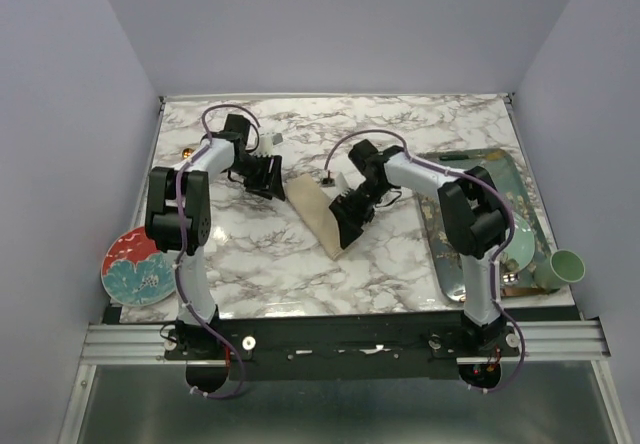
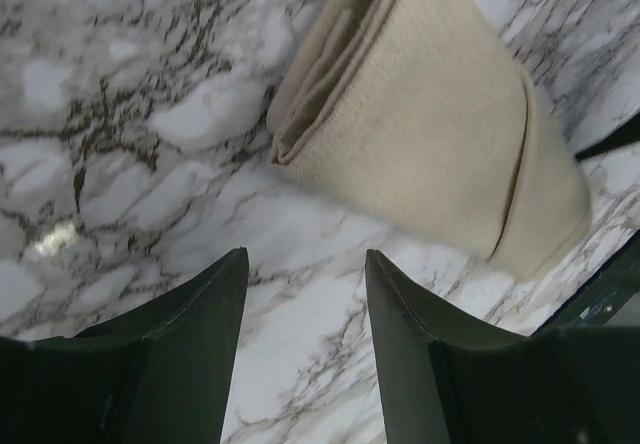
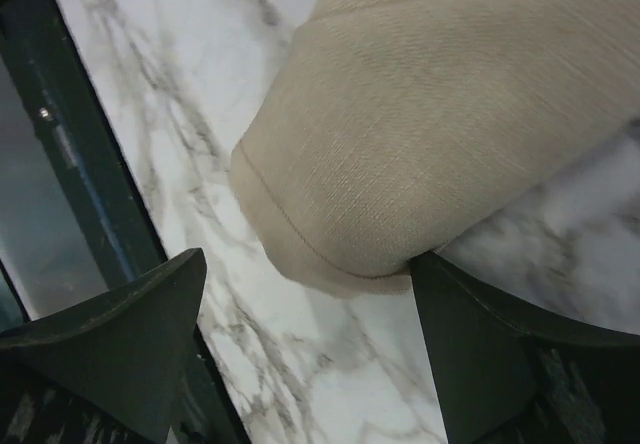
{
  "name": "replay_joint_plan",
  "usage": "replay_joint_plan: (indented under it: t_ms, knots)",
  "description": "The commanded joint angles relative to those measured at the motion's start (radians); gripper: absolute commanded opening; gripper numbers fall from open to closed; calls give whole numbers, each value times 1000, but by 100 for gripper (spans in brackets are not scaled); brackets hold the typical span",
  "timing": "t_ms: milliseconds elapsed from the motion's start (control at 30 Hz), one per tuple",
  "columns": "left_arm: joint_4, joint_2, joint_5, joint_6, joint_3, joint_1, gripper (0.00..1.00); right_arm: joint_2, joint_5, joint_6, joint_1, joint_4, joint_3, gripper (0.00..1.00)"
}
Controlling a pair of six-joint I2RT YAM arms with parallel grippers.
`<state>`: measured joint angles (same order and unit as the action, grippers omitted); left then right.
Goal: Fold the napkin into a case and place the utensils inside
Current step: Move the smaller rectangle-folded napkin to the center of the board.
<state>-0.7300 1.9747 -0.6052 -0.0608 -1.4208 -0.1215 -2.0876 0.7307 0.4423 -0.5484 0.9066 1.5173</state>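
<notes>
The beige napkin (image 1: 313,207) lies folded into a narrow oblong case on the marble table, between my two grippers. My left gripper (image 1: 268,182) hangs open and empty a little short of the case's open layered end (image 2: 300,134). My right gripper (image 1: 346,230) is open at the case's rounded near end (image 3: 400,164). That end lies just ahead of the jaws, against the right fingertip (image 3: 440,284). A small gold glint (image 1: 187,152) sits at the table's far left edge. It is too small to tell whether it is one of the utensils.
A patterned tray (image 1: 470,164) holding a teal plate (image 1: 520,249) lies along the right side, with a green cup (image 1: 565,267) at its near right corner. A red and teal plate (image 1: 135,264) rests at the near left edge. The dark end of my right arm's cable shows behind the napkin.
</notes>
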Motion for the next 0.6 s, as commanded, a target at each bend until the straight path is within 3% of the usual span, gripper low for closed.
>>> replay_joint_plan:
  t_ms: [0,167,300,433,567]
  knots:
    - [30,99,-51,24,-111,-53,58,55,105,-65,-117,-75,-123,91]
    - [60,173,-106,58,-199,-141,57,84,139,-155,-174,-149,-169,92]
    - [66,159,-117,110,-201,-138,57,156,70,-194,-154,-152,-170,95]
    - [78,27,-47,111,-201,-58,57,291,7,-212,-78,-141,-207,96]
    - [-8,-82,39,101,-271,58,58,414,-106,-194,-16,-150,-198,98]
